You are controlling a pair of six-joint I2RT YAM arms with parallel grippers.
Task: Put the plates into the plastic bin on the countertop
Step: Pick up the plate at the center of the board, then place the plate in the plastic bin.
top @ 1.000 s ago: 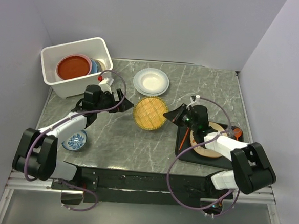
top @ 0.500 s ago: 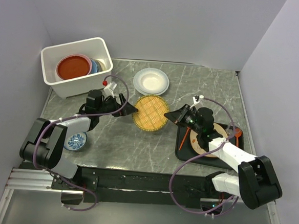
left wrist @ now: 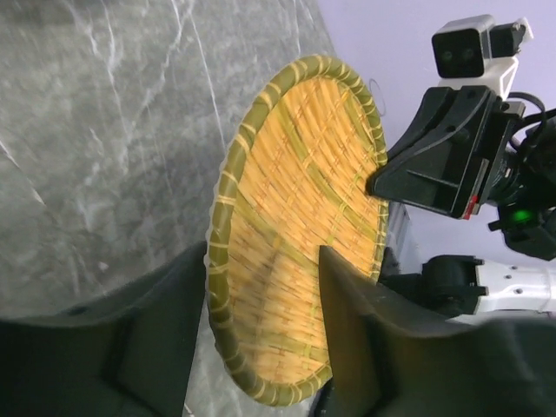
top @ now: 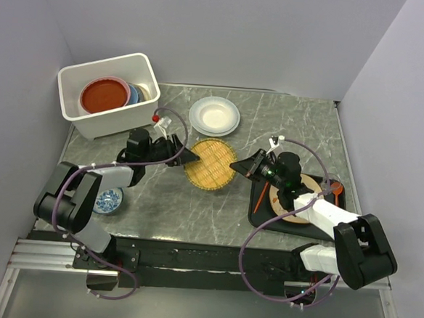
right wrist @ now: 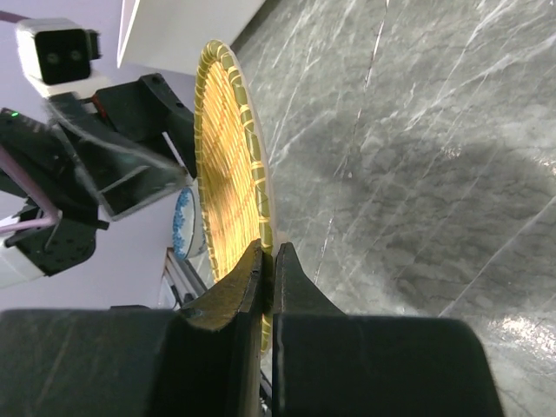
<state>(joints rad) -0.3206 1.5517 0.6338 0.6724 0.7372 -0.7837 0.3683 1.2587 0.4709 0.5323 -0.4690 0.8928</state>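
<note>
The woven yellow plate is tilted up off the countertop. My right gripper is shut on its right rim. My left gripper straddles the opposite rim: one finger sits behind the green edge, the other over the woven face, with a gap still showing. The white plastic bin stands at the back left and holds a red-orange plate and a light blue plate. A white plate lies behind the woven one.
A flat black tray at the right carries a cream plate, partly under my right arm, and a red utensil. A small blue-and-white bowl sits at the front left by my left arm.
My left gripper has reached right to the woven plate's left rim and its jaws have narrowed around it. The right gripper has shifted the plate slightly left and tipped it up.
</note>
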